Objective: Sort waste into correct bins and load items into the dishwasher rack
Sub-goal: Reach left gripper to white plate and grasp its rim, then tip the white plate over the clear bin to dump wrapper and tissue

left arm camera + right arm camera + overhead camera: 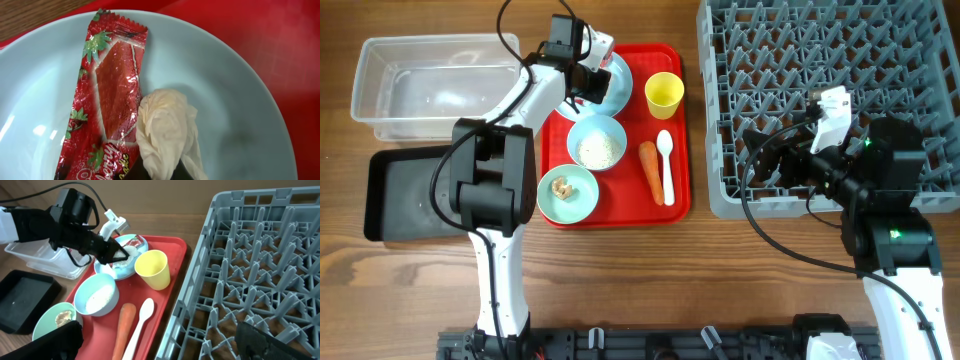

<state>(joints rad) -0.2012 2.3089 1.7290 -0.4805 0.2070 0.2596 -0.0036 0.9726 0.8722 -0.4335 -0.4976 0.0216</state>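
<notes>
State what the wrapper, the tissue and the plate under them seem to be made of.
Wrapper: glossy printed plastic film, judging by glints and crimped end. Tissue: soft matte paper, crumpled in folds. Plate: smooth pale blue, likely plastic or glazed ceramic; unclear.

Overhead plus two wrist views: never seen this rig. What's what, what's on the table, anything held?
A left arm and right arm at a table. Overhead looks down; each wrist camera rides on an arm. A red tray holds a plate with snack wrapper and tissue, a rice bowl, a bowl with a brown lump, yellow cup, carrot, spoon. Left: clear tub, black tray. Right: dishwasher rack. The left gripper sits at the tissue; grip unclear. The right gripper hangs open, empty, over the rack.
</notes>
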